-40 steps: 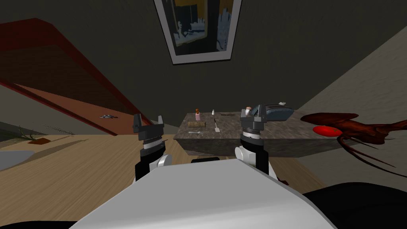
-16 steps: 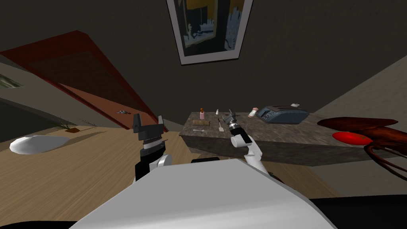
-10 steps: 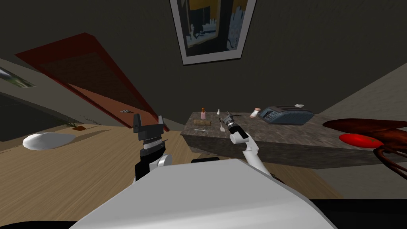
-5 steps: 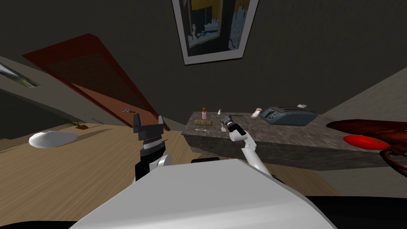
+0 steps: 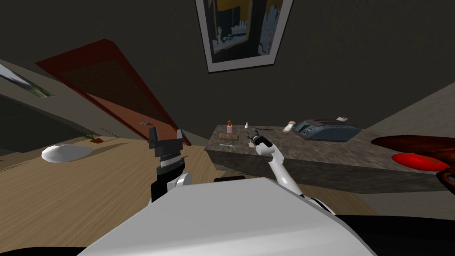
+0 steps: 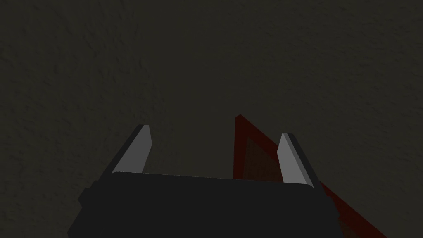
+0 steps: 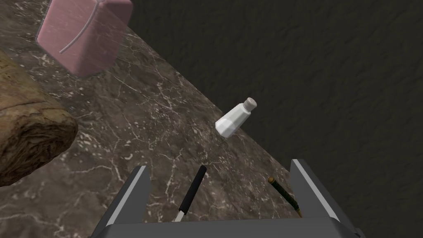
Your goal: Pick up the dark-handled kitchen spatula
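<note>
One pink bottle [image 7: 84, 37], one white shaker [image 7: 234, 118] and one brown loaf [image 7: 29, 136] sit on the marble counter [image 7: 136, 120]. My right gripper [image 7: 219, 166] is spread wide, and the one spatula [image 7: 193, 188] lies with its dark handle between the fingers, apart from both. My left gripper [image 6: 215, 132] is spread too.

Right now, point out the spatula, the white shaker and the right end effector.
spatula [image 7: 193, 189], right wrist view, on its dark handle.
white shaker [image 7: 231, 120], right wrist view, on its body.
right end effector [image 7: 219, 165], right wrist view, midway between its fingertips.

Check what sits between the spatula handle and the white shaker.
Nothing; the right wrist view shows bare marbled counter between the spatula handle and the shaker.
</note>
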Available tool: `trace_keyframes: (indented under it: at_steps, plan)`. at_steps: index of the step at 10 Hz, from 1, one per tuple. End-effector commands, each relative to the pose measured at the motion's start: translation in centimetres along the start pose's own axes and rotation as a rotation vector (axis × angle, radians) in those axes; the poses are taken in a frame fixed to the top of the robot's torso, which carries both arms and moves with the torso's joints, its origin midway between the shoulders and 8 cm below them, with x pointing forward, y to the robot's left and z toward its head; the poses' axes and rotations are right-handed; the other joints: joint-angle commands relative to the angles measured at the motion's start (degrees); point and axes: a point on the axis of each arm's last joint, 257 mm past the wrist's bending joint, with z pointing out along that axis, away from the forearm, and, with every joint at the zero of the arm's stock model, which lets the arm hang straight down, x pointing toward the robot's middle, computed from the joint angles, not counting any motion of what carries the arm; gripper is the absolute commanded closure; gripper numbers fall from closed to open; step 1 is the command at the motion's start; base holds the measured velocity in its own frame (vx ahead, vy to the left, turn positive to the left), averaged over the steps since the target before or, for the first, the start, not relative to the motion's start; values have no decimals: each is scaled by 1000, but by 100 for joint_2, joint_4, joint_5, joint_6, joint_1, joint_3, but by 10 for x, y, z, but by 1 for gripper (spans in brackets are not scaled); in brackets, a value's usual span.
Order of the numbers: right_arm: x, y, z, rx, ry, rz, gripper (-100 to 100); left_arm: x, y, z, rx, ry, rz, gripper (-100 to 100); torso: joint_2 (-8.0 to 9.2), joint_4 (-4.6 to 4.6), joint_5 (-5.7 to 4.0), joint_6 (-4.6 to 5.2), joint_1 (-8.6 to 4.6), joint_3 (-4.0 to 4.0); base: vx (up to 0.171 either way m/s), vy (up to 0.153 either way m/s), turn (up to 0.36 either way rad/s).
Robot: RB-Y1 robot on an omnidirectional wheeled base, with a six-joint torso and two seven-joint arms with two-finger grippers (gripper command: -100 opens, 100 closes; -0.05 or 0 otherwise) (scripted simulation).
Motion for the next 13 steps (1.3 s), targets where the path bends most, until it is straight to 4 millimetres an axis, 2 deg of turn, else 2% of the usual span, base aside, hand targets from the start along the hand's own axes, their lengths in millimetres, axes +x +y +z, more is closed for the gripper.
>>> trace_keyframes:
  at_steps: [1, 2, 3, 4, 5, 6, 9, 10, 12, 13]
  plan:
    - [-13, -4, 10, 31, -48, 53, -100, 0, 0, 0, 0, 0, 0, 0, 0, 0, 0, 0, 0, 0, 7, 26, 39]
    - [-18, -8, 10, 46, -70, 56, -100, 0, 0, 0, 0, 0, 0, 0, -2, 0, 1, -1, 4, -1, 4, 28, 30]
    - [-22, -5, 19, 58, -94, 100, -100, 0, 0, 0, 0, 0, 0, 0, -1, 0, 1, 0, 4, -1, 2, 35, 43]
    - [-33, -12, 18, 78, -130, 109, -100, 0, 0, 0, 0, 0, 0, 0, -2, 0, 2, -2, 7, -1, 5, 28, 20]
    - [-36, -8, 26, 86, -153, 151, -100, 0, 0, 0, 0, 0, 0, 0, -2, -1, 1, 0, 5, -1, 6, 32, 48]
    - [-48, -15, 25, 106, -191, 162, -100, 0, 0, 0, 0, 0, 0, 0, -3, 0, 2, -2, 7, -2, 12, 25, 20]
    - [-66, -19, 30, 137, -265, 213, -100, 0, 0, 0, 0, 0, 0, 0, -3, -1, 0, 0, 2, -2, 9, 18, 14]
    - [-72, -13, 37, 137, -295, 260, -100, 0, 0, 0, 0, 0, 0, 0, -2, -1, 0, 1, 2, -1, 10, 31, 34]
    - [-81, -20, 34, 157, -332, 264, -100, 0, 0, 0, 0, 0, 0, 0, -3, -1, 1, 1, 5, -2, 8, 20, 7]
    - [-90, -16, 38, 163, -377, 313, -100, 0, 0, 0, 0, 0, 0, 0, 0, 0, 0, 1, 0, 0, 10, 20, 24]
